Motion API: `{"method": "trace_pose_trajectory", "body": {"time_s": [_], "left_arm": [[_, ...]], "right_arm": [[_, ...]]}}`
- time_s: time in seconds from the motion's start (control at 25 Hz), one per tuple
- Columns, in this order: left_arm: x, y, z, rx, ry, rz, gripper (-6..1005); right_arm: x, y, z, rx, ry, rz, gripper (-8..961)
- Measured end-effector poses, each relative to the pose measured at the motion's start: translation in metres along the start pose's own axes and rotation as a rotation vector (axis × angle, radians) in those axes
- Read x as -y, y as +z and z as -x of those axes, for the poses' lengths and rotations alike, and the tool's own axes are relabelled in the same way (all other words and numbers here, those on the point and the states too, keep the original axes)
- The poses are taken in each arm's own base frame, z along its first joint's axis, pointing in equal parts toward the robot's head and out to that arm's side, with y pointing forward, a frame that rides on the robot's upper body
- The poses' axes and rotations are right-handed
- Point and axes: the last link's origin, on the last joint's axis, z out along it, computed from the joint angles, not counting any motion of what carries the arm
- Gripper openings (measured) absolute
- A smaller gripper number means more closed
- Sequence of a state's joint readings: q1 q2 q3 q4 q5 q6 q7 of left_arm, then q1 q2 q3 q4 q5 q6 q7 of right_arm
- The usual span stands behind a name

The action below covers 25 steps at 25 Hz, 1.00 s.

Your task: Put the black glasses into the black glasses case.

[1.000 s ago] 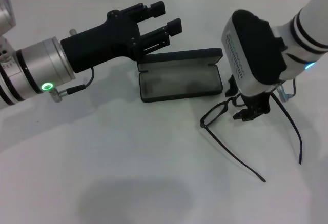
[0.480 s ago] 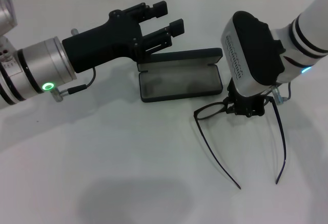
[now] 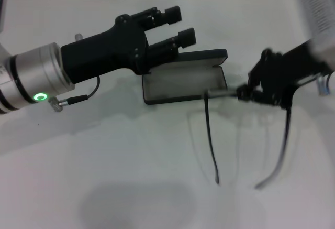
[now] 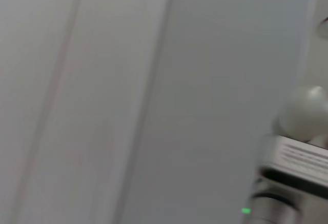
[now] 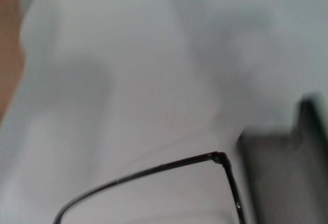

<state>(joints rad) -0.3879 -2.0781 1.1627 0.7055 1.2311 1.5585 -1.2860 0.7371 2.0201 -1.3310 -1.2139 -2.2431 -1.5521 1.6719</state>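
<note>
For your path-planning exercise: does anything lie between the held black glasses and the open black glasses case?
Nothing visible does. The right gripper holds the black glasses beside the black glasses case; the left gripper hovers behind its lid.

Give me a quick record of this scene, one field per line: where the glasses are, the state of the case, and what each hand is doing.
glasses: black glasses lifted off the table, front gripped, temple arms hanging open toward the camera
case: black glasses case open on the white table, grey lining up, nothing inside
right hand: right hand shut on the glasses front, beside the case's right end
left hand: left hand open, held above the case's left rear corner, holding nothing
task status: glasses not yet in case
</note>
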Motion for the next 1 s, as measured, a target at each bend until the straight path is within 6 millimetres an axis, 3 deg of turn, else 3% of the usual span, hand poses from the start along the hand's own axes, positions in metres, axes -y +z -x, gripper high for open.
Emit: {"method": "trace_pose_trajectory", "body": {"time_s": [0.2, 0.4, 0.76, 1.0], "left_arm": [[-0.014, 0.0, -0.015, -0.013, -0.048, 0.165, 622], [-0.015, 0.016, -0.023, 0.036, -0.118, 0.258, 621], [-0.021, 0.054, -0.017, 0.172, -0.185, 0.409, 621], [-0.022, 0.057, -0.015, 0.185, -0.195, 0.414, 620]], "right_arm": [[-0.008, -0.035, -0.028, 0.347, 0.116, -0.139, 100], [-0.023, -0.037, -0.054, 0.617, 0.181, -0.226, 90], [-0.031, -0.028, -0.057, 0.717, 0.202, -0.209, 87], [-0.037, -0.026, -0.053, 0.752, 0.195, -0.173, 85]]}}
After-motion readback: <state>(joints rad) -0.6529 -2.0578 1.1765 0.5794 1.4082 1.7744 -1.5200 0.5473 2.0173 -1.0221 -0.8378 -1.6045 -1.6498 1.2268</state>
